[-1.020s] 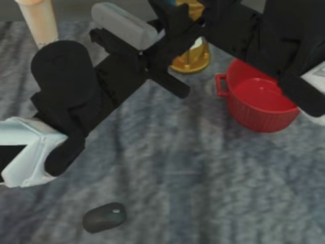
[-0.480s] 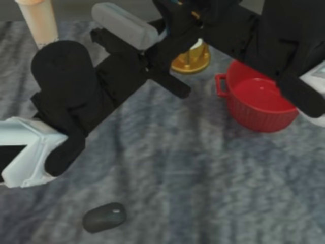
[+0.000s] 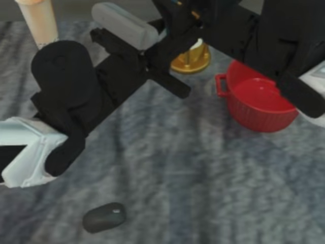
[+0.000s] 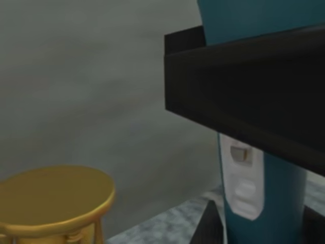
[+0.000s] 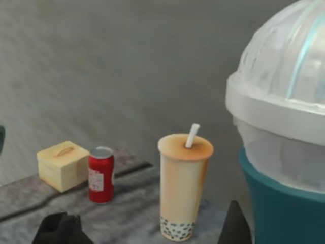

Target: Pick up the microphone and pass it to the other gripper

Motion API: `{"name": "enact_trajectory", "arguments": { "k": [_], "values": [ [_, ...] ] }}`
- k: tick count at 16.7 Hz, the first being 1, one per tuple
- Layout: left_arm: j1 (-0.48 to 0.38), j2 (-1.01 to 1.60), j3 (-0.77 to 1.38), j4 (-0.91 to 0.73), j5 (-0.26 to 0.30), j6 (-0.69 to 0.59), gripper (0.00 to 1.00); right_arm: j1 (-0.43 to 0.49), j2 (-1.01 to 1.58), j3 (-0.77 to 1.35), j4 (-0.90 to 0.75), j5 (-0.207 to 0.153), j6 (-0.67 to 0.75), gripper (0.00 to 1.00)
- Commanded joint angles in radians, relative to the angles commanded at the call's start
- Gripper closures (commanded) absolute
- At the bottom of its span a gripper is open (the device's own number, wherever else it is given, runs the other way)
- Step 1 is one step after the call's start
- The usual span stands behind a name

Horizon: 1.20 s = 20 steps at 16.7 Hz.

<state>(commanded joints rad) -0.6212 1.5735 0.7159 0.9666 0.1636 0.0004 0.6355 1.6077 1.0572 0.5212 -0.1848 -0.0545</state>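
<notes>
Both arms meet at the far middle of the desk (image 3: 167,168), above a gold pedestal stand (image 3: 190,60), and the microphone (image 4: 254,168) sits between them. In the left wrist view its teal handle stands upright with the white switch strip (image 4: 242,179) facing the camera, and a black finger of the right end effector (image 3: 177,23) crosses in front of the handle just above that strip. A dark tip of the left end effector (image 3: 170,76) shows beside the handle's lower part, but the pictures do not show whether its fingers press on the handle or stand off it. In the right wrist view the round white-grey head and the teal collar below it fill the near side, but the right end effector's fingers stand wide apart, with the microphone off to one side and not between them. From above the microphone is almost wholly hidden under the two black arms. The desk has a mottled grey surface. On it a red ribbed pot (image 3: 259,101) with a side handle stands right of the meeting point, a dark grey computer mouse (image 3: 104,217) lies near the front, well apart from both arms, and a bubble tea cup (image 5: 184,185) with a straw stands at the far left, near a red soda can (image 5: 101,174) and a pale yellow box (image 5: 63,165). Behind the desk is a plain grey wall.
</notes>
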Motion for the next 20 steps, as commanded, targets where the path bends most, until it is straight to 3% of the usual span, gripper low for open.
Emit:
{"name": "enact_trajectory", "arguments": {
  "k": [11, 20],
  "values": [
    [0.000, 0.000, 0.000, 0.000, 0.000, 0.000, 0.02, 0.000, 0.000, 0.000, 0.000, 0.000, 0.000, 1.00],
    [0.010, 0.011, -0.008, 0.000, -0.012, 0.009, 0.00, -0.004, -0.008, 0.010, 0.001, 0.012, -0.007, 1.00]
  ]
}}
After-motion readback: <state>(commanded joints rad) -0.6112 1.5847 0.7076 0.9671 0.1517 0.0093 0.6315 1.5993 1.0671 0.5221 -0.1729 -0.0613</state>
